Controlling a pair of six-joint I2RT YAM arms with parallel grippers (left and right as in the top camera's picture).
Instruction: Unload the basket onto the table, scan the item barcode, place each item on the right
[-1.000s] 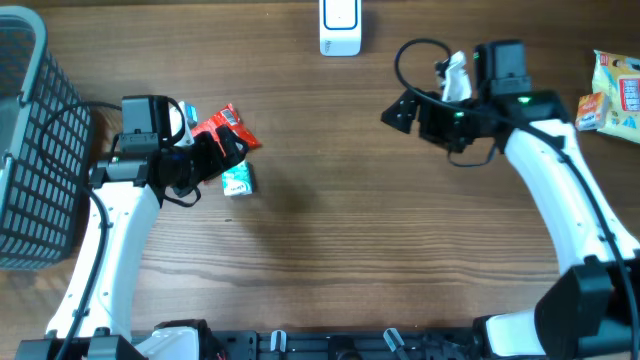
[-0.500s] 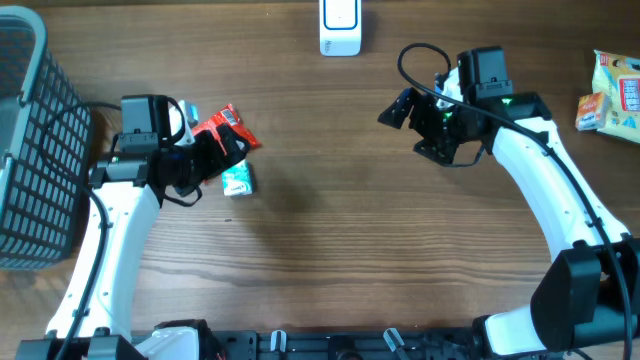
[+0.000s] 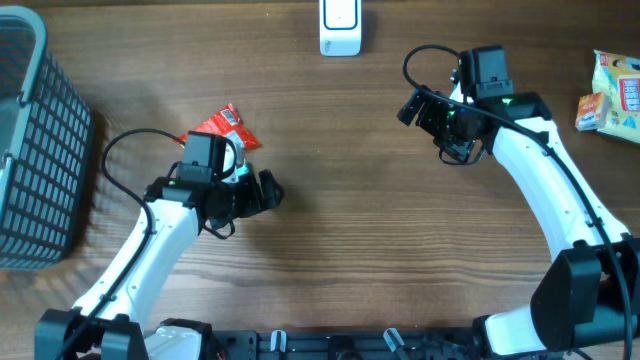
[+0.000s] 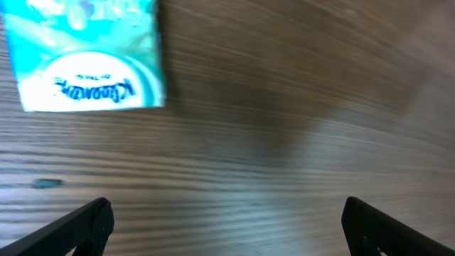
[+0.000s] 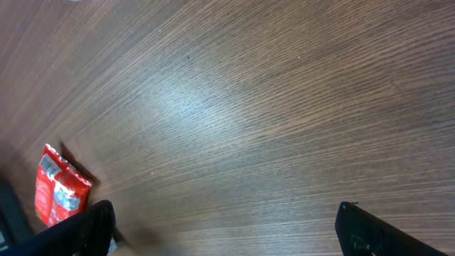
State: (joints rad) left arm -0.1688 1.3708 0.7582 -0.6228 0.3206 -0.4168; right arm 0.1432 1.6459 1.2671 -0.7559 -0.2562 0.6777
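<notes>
Shifted rightward with left gripper [image 3: 267, 190] spread wide and empty, just past teal carton [image 4: 85, 60] at upper left of wrist view: probably light, stiff, crushable, best pinched across short sides.

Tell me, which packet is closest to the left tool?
The teal packet, just by the left tool; the red packet lies farther, the yellow ones far away.

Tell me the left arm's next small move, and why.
Probably shift the open left hand toward the teal carton until it lies between the fingers. In the wrist view the hand holds nothing and hangs over bare table, with the carton off to the upper left, outside the gap, so closing now would likely miss.
</notes>
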